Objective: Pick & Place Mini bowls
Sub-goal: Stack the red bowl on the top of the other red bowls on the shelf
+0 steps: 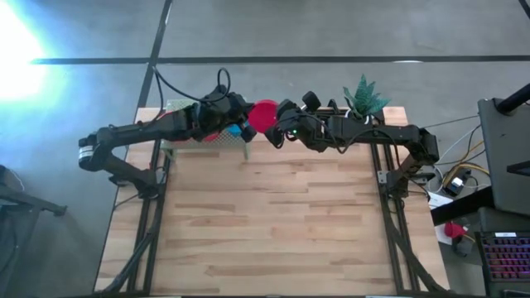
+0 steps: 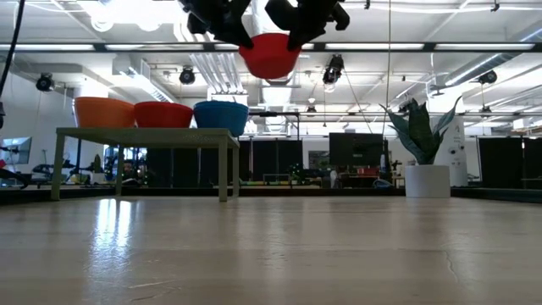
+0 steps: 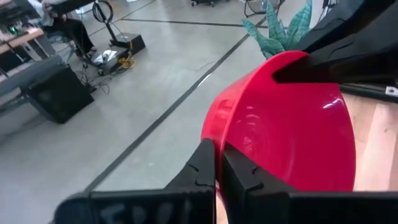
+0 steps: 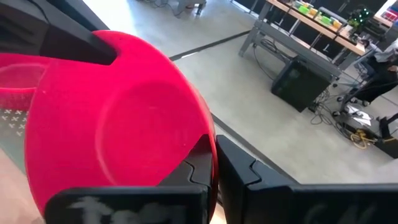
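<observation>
Over the wooden table (image 1: 273, 232), both the left hand (image 1: 246, 117) and right hand (image 1: 280, 131) are pinched shut on opposite rims of one red mini bowl (image 1: 263, 116), just right of the rack (image 2: 144, 133).

A bowl (image 2: 269, 54) hangs above the table (image 2: 271, 254), right of three bowls (image 2: 163, 113) on a stand (image 2: 144, 134).

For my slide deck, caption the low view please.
Both grippers, left and right, pinch one red mini bowl aloft above a small table holding orange, red and blue bowls.

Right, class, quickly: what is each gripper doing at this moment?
Left gripper: closed on the rim of the red bowl, held in the air.
Right gripper: closed on the same bowl's opposite rim.
</observation>
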`<state>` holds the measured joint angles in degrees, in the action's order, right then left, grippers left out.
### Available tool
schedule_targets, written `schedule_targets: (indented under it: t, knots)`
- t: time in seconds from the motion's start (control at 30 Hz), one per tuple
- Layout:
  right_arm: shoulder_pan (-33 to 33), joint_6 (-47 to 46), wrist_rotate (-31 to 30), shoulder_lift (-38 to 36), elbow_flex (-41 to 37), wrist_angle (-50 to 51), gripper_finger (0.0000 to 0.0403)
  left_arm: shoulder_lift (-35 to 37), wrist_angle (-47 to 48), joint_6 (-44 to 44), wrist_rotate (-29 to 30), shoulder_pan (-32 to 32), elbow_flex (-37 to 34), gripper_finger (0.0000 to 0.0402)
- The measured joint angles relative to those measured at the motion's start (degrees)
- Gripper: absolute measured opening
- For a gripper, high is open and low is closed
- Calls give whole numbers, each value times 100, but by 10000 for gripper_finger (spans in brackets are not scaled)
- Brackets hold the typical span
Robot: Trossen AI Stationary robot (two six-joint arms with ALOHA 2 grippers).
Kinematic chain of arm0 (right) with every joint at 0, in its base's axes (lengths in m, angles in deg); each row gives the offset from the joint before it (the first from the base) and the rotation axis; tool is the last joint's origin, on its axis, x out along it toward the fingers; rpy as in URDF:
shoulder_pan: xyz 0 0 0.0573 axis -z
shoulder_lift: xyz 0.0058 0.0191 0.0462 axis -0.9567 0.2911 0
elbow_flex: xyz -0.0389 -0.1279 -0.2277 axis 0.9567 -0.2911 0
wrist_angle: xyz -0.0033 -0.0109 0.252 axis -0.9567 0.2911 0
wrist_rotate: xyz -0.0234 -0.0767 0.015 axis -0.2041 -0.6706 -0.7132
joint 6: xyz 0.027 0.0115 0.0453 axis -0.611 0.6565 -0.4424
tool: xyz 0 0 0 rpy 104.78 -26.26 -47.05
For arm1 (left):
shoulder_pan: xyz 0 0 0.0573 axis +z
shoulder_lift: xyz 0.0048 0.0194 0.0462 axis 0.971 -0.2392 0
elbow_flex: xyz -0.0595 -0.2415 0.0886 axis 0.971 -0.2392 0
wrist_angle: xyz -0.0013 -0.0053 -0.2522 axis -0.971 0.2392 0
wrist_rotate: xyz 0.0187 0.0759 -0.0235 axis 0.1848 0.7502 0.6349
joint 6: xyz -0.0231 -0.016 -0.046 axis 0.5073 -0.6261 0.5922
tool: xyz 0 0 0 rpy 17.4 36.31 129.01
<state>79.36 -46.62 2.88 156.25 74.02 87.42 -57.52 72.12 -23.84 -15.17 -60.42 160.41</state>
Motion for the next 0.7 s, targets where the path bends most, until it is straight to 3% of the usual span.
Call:
schedule_targets:
  t: [0.17,0.4,0.7]
  knots:
    - [-7,108,35,-13,11,-13,29,8,16,191,-20,2,-2,1]
    - [-79,247,91,-17,321,12,98,25,315,488,-43,72,117,0]
    - [-458,820,24,-42,1050,47,163,68,1872,536,-13,317,951,1]
